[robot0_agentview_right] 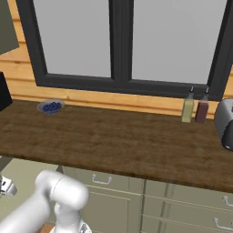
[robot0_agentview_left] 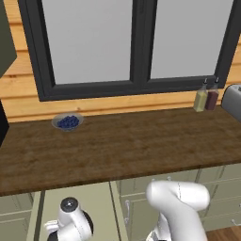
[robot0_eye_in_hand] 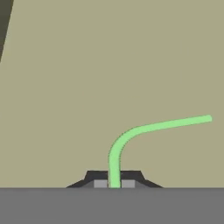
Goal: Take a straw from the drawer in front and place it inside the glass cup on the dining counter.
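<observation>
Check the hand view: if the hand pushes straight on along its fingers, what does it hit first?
Likely the flat olive drawer floor beyond the green straw pinched in the hand; depth to it is unclear.

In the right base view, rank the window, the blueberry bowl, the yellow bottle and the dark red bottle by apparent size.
1. Window, by far the largest.
2. Yellow bottle and dark red bottle: nearly alike, too close to rank.
3. Bowl: wider but much lower, and at a different distance from the camera, so unsure.

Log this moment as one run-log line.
phase: straw pickup | pincer: shut on green bent straw | backdrop: pale olive drawer floor | arm: reaching low below wood worktop | glass cup: not reached yet
</observation>
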Tool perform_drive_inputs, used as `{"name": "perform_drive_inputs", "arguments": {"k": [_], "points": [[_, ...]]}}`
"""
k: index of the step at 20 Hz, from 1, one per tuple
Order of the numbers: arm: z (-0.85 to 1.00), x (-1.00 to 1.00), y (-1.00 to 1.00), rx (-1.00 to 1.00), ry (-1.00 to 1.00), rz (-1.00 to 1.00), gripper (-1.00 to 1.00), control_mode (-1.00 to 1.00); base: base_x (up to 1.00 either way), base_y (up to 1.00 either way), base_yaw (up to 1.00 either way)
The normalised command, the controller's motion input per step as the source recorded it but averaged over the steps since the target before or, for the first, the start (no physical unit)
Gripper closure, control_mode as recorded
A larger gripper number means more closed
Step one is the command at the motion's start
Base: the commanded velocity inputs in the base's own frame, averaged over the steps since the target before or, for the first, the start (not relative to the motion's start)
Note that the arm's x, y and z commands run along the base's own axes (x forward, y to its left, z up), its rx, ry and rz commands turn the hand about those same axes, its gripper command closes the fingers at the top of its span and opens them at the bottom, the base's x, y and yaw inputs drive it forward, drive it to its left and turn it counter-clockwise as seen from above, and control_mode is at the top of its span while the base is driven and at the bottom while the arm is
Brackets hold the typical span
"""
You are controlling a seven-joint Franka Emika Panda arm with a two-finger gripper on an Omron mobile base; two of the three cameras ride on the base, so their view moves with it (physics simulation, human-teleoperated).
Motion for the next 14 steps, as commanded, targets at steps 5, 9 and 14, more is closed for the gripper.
{"name": "perform_drive_inputs", "arguments": {"k": [5,9,14], "points": [[-0.13,-0.36,0.15,0.05,-0.02,-0.02,1.0,-1.0,0.0,0.0,0.0],[0.38,-0.22,0.04,0.0,-0.18,-0.04,1.0,-1.0,0.0,0.0,0.0],[1.0,0.0,0.0,0.01,-0.3,-0.08,1.0,-1.0,0.0,0.0,0.0]]}}
